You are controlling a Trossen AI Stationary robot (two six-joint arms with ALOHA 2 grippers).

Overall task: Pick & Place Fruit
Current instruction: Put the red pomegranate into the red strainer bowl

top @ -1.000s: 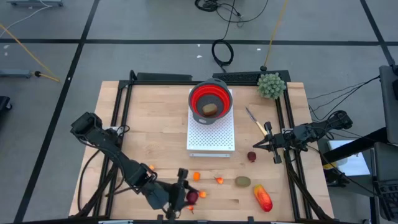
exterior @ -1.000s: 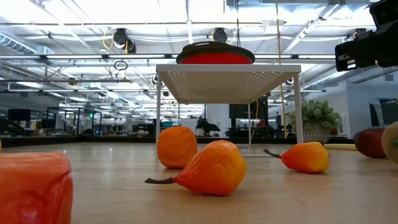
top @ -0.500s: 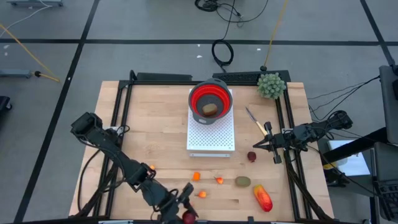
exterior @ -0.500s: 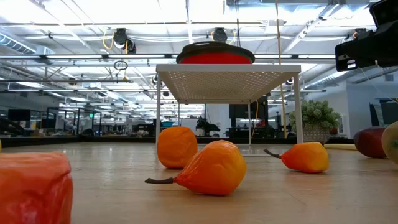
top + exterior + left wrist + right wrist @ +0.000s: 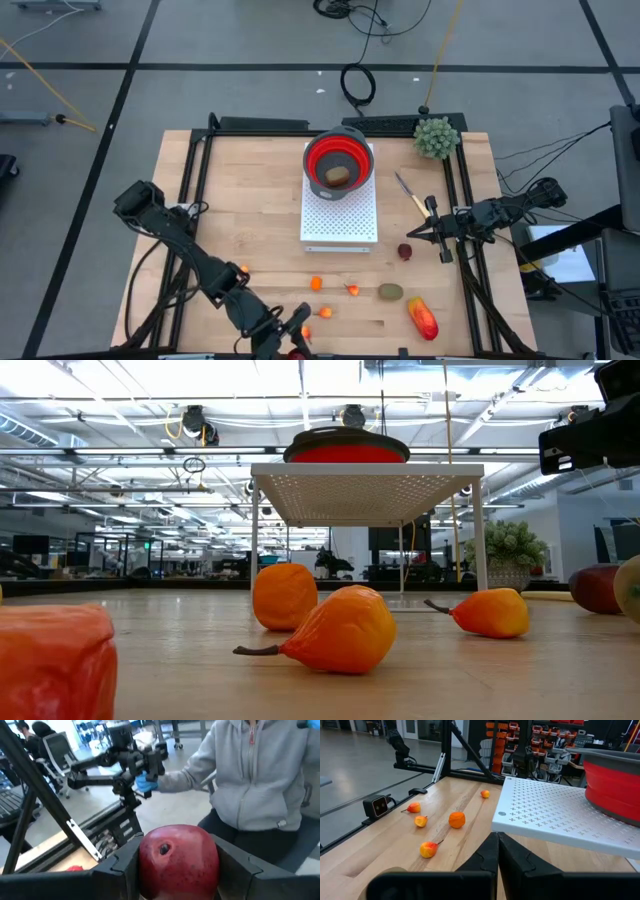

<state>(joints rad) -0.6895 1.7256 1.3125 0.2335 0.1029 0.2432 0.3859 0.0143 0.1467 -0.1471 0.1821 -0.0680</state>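
Note:
My left gripper (image 5: 296,340) hangs over the table's near edge, shut on a dark-red ball fruit (image 5: 178,861). My right gripper (image 5: 416,235) waits shut at the right side, level, touching nothing. A round orange fruit (image 5: 316,283), small orange pieces (image 5: 352,290) (image 5: 325,312) (image 5: 243,268), a brown-green oval (image 5: 390,292), a red-orange oblong (image 5: 423,318) and another dark-red ball (image 5: 404,251) lie on the wood. A red bowl (image 5: 325,152) on a white perforated stand (image 5: 340,225) holds a brown piece (image 5: 339,176). My left gripper pinches the dark-red ball by its two opposite sides (image 5: 145,870), one finger (image 5: 120,867) on each side. The fingers lie nearly level, pointing past the table's near edge. The ball is lifted clear of the table, its stem dimple (image 5: 164,849) facing back along the fingers.
A green spiky plant (image 5: 436,137) and a yellow-handled knife (image 5: 410,196) sit at the far right. Black rails (image 5: 190,190) run along both table sides. A person in a grey hoodie (image 5: 250,780) sits beyond the near edge.
My left gripper has risen a little and tipped up from pointing down at the table toward level, rolling as it went. The dark-red ball has swung with it toward the table's near edge, still held and clear of the wood.

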